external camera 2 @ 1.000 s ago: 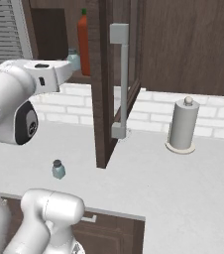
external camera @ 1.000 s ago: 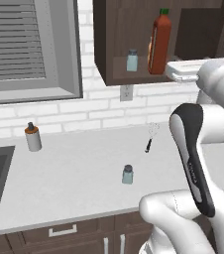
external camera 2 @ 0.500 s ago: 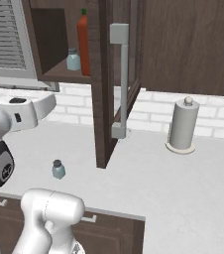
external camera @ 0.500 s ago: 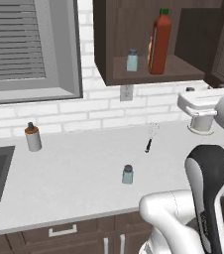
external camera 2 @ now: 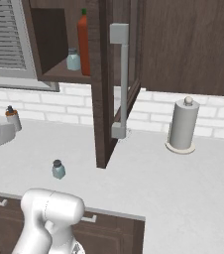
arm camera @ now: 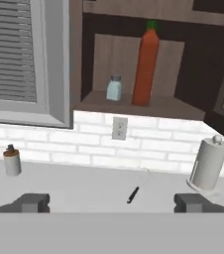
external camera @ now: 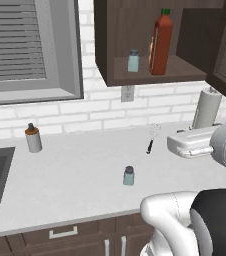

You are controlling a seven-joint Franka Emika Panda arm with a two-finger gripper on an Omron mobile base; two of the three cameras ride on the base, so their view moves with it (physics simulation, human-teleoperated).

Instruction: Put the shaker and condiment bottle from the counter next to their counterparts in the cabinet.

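Gripper (arm camera: 112, 202) stood wide open, empty, above the counter (external camera: 75, 180), facing the cabinet (arm camera: 134, 59). Ahead and above it, on the shelf: one tall red bottle (arm camera: 144, 64) with a green cap, one pale teal shaker (arm camera: 114, 88) just left of it. Two shakers in all; the second shaker (external camera: 129, 176), dark-capped, stood on the counter below the gripper's left.
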